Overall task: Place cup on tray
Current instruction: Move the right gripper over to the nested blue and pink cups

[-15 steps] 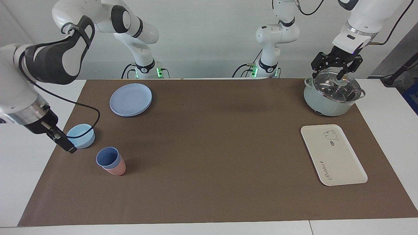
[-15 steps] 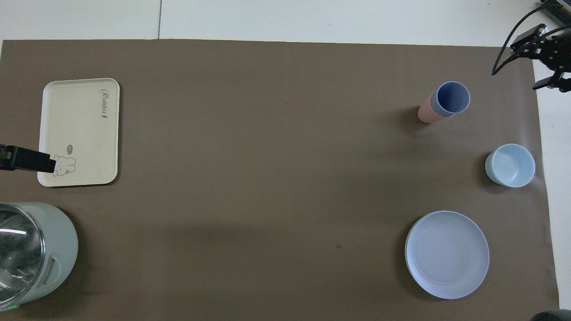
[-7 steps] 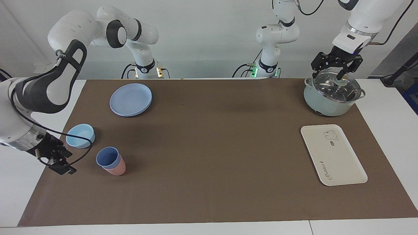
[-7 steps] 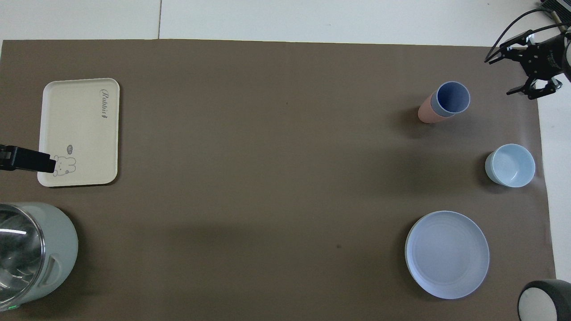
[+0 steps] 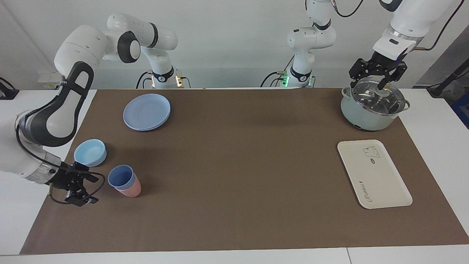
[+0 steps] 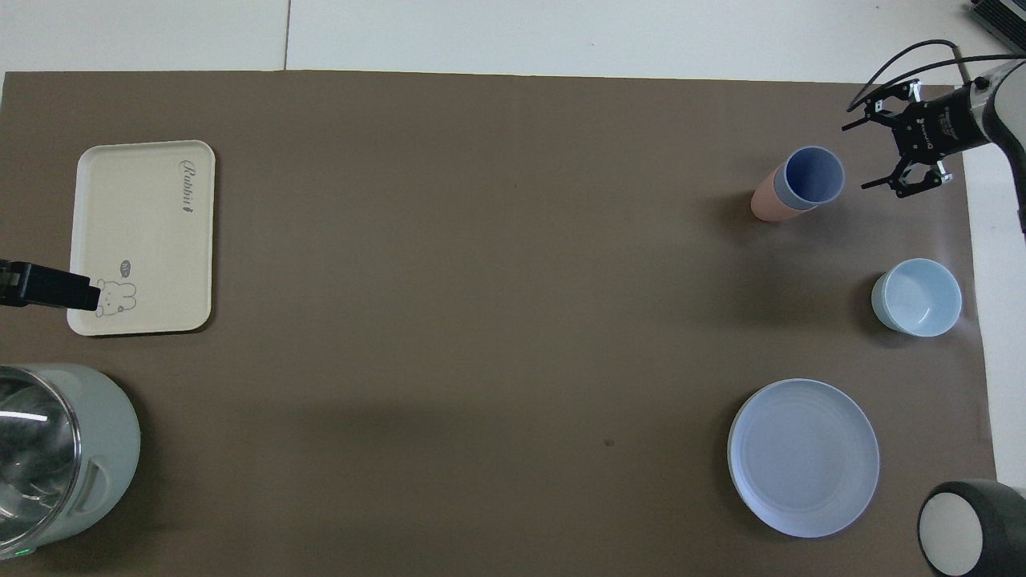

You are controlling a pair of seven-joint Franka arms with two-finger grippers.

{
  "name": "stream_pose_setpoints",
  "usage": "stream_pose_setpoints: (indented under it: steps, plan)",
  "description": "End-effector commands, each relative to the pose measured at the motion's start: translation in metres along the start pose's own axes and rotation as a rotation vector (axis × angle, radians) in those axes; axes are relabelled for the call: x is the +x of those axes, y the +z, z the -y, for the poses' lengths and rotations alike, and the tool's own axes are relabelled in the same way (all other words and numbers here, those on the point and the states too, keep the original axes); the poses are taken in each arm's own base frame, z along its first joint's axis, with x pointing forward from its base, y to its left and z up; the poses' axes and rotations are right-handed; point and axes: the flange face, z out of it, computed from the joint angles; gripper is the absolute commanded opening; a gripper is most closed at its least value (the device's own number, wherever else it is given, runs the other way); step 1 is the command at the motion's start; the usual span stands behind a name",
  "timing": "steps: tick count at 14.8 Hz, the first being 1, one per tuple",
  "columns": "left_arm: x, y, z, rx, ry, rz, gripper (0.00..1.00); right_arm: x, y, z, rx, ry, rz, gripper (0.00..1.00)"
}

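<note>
The periwinkle-blue cup [image 5: 120,176] stands nested inside a pink tumbler [image 5: 132,189] near the right arm's end of the table; it also shows in the overhead view [image 6: 813,175]. My right gripper [image 5: 91,190] is open and empty, low beside the cup toward the right arm's end, fingers pointing at it, spread wide apart; it shows in the overhead view too [image 6: 862,156]. The cream-white tray [image 5: 373,174] with the bear drawing lies bare at the left arm's end. My left gripper [image 5: 367,86] waits open high above the tray.
A pale-green pot [image 5: 370,113] with a glass lid stands nearer to the robots than the tray. A light-blue bowl [image 5: 90,152] and a round blue plate [image 5: 146,112] lie nearer to the robots than the cup.
My right gripper has come down from higher up at the cup's side, turning its open fingers toward the cup. The left arm and all objects have not moved.
</note>
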Motion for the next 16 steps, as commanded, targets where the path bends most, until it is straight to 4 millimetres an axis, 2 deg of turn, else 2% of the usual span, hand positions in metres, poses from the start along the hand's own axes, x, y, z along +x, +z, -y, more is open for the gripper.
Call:
stream_pose_setpoints:
  steps: [1,2,4,7,12,16]
  plan:
    - [-0.004,0.0,0.001,0.009,-0.01,0.003,1.0,0.004,0.006,-0.015,-0.013,0.106,0.064,0.94]
    - [-0.004,0.001,0.001,0.009,-0.01,0.005,1.0,0.005,0.011,-0.021,-0.025,0.126,0.075,0.94]
    - [-0.004,0.0,0.001,0.009,-0.01,0.003,1.0,0.018,0.018,-0.033,0.002,0.182,0.149,0.94]
    - [-0.004,0.0,0.001,0.009,-0.01,0.003,1.0,0.016,0.033,-0.036,-0.022,0.265,0.18,0.95]
    - [-0.004,0.0,0.001,0.009,-0.01,0.003,1.0,0.009,0.058,-0.046,-0.09,0.275,0.232,0.98]
    - [-0.004,0.001,0.001,0.009,-0.01,0.005,1.0,0.005,0.062,-0.045,-0.067,0.285,0.251,0.98]
